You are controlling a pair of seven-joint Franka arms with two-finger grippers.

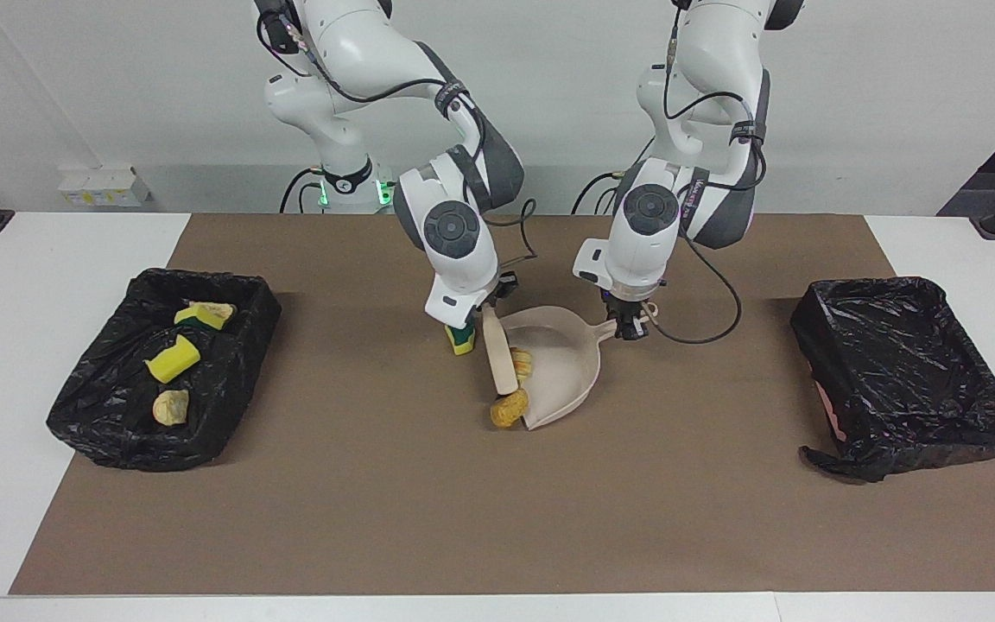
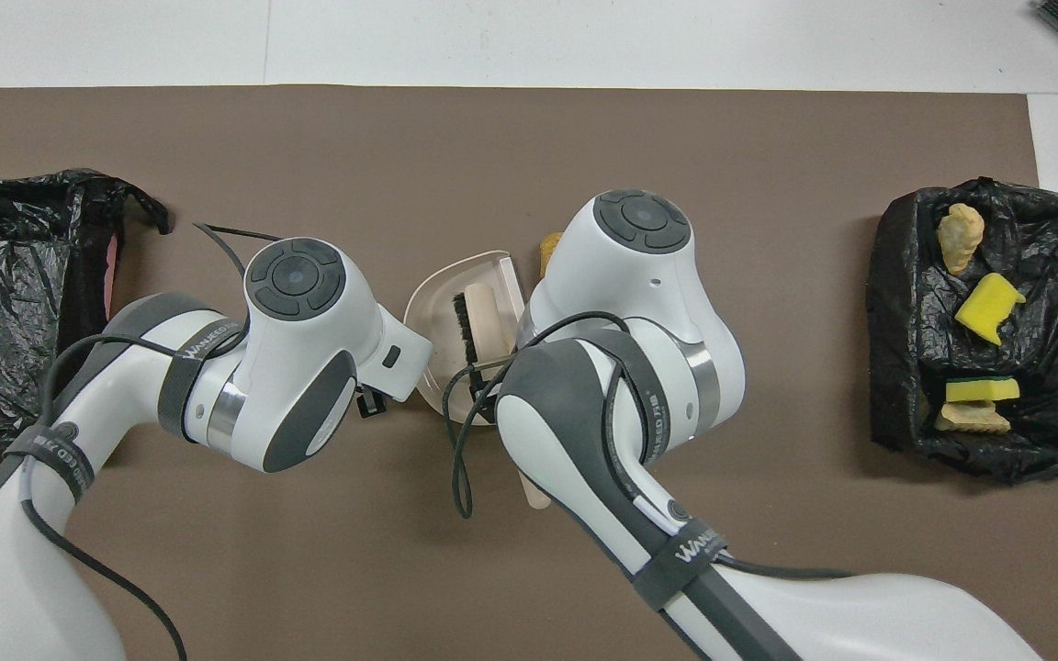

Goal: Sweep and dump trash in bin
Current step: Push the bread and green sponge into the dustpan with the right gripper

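Sweeping is under way at mid-table: the right gripper (image 1: 482, 313) grasps the brush (image 1: 500, 356) by its handle, and the left gripper (image 1: 631, 326) is clenched on the dustpan (image 1: 560, 367) handle. The pan's mouth opens away from the robots and toward the right arm's end, so the brush must push scraps toward the left arm's end to load it. One pastry piece (image 1: 510, 408) lies on the mat a short gap away from the pan's lip, at the brush tip; another (image 1: 521, 362) already sits inside, just beside the brush. A green-and-yellow sponge (image 1: 462, 339) stands nearer the robots, just beside the brush on the right arm's side and directly under the right gripper. The brush's long axis runs away from the robots. Both arms bend steeply down over the pan. The bin (image 1: 230, 423) at the right arm's end already holds four scraps; the other bin (image 1: 912, 380) looks bare.
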